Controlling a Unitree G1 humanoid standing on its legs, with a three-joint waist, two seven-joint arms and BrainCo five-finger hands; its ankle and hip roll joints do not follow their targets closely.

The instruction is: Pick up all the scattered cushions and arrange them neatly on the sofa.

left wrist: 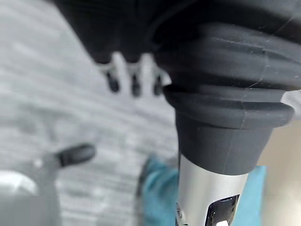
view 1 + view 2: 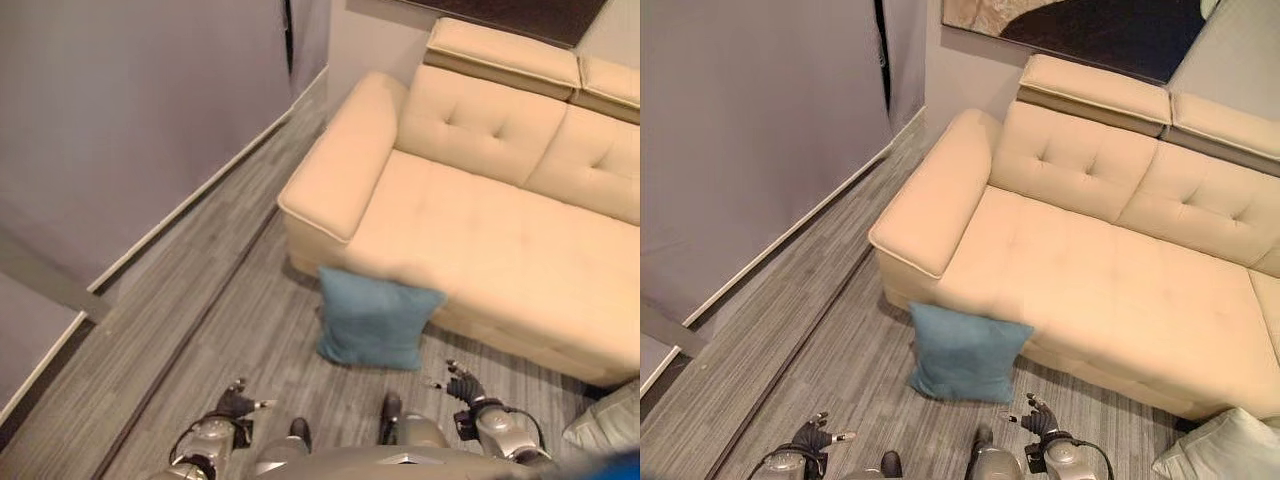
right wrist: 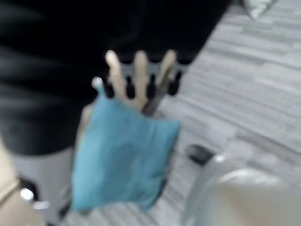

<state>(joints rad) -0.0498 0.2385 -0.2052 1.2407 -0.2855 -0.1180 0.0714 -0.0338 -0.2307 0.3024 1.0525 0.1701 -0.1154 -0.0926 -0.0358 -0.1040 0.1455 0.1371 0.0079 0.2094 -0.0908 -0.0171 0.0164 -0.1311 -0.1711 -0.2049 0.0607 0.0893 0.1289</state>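
A blue cushion [image 2: 375, 320] stands on the grey floor, leaning against the front of the beige sofa [image 2: 480, 230] near its left armrest. A pale grey cushion [image 2: 1220, 450] lies on the floor at the lower right, off the sofa's front. My left hand [image 2: 238, 403] hangs low over the floor, left of the blue cushion, fingers [image 1: 135, 77] straight and holding nothing. On the other side, my right hand [image 2: 462, 385] hovers just right of the cushion's lower corner, also open and apart from it. Past the right fingers [image 3: 141, 70] the blue cushion [image 3: 122, 155] shows close by.
The sofa seat [image 2: 1110, 290] is bare, with tufted back cushions and headrests behind. A grey wall with a white skirting board [image 2: 190, 200] runs along the left. A dark picture [image 2: 1090, 30] hangs above the sofa.
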